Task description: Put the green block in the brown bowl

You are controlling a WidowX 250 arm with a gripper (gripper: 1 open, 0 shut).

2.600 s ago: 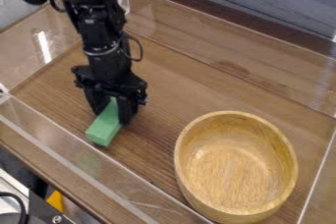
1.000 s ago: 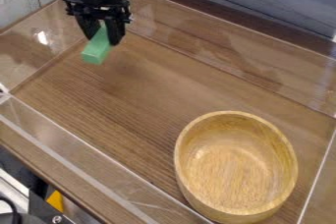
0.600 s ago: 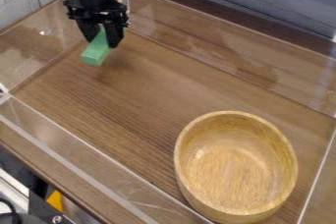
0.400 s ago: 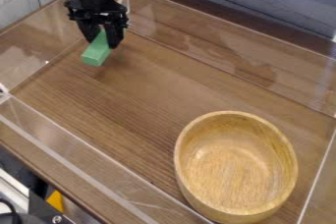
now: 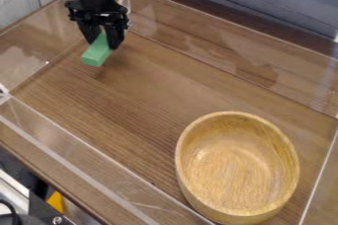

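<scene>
Gripper (image 5: 101,39) points straight down near the far left corner of the wooden table (image 5: 158,101), black fingers pinching the green block (image 5: 97,51) by its upper end. Block tilted — lower end toward the left edge, close to the tabletop (contact with the wood cannot be told). Brown bowl (image 5: 239,166) sits upright at the near right corner, well apart from the block, nothing inside. Clear walls (image 5: 79,185) run along the table edges — glare on the near one.
</scene>
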